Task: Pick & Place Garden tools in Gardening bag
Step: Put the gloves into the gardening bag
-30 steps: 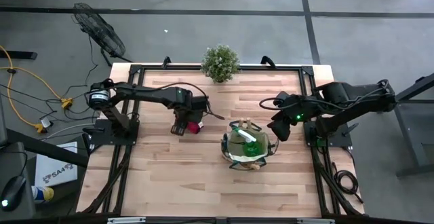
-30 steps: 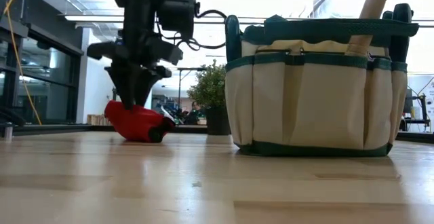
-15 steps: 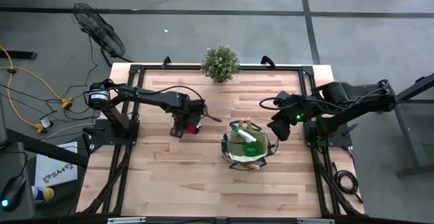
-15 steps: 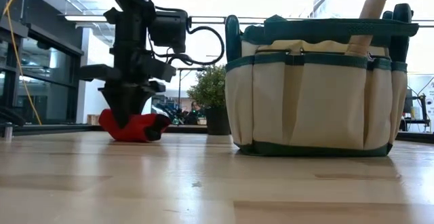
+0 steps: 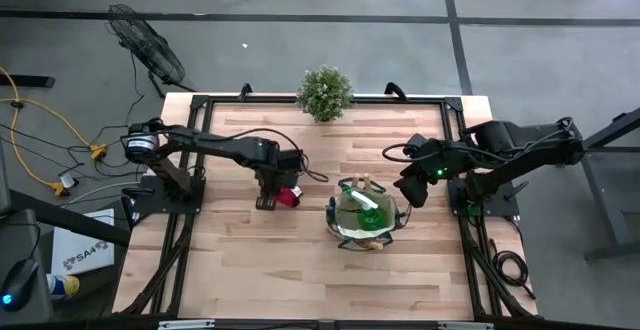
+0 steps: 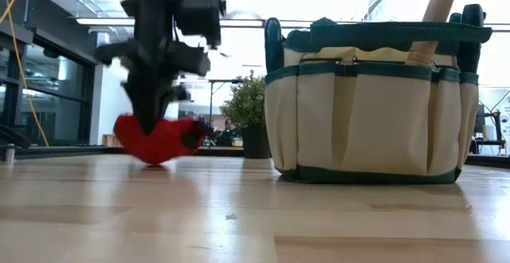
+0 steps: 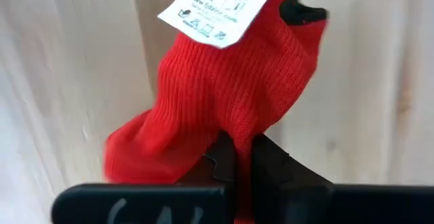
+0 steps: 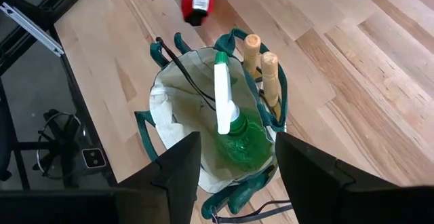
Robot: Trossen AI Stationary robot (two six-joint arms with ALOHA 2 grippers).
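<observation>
A: Where is the red glove (image 7: 230,95) right now?

B: It sits in the left pincer (image 7: 239,159), whose two dark fingers are pressed together on a fold of the knit. A white label (image 7: 218,8) hangs from the glove's far end. From above, the glove (image 5: 289,196) is on the left half of the table (image 5: 250,260), just beside the bag (image 5: 364,216) but apart from it.

A: Is it lifted?

B: From table height the glove (image 6: 157,138) hangs under the left pincer (image 6: 151,123), its lowest part close to the wood; whether it touches I cannot tell.

A: And the bag?

B: The bag (image 6: 370,107) stands upright near the middle of the table. Inside it are a green spray bottle (image 8: 230,125) and two wooden handles (image 8: 261,71) leaning at the rim.

A: The other arm?

B: The right pincer (image 5: 411,192) waits just beside the bag on its right side, fingers (image 8: 178,173) partly open, nothing between them.

A: Anything else on the table?

B: A potted plant (image 5: 325,92) at the far edge, well apart from the bag.
</observation>
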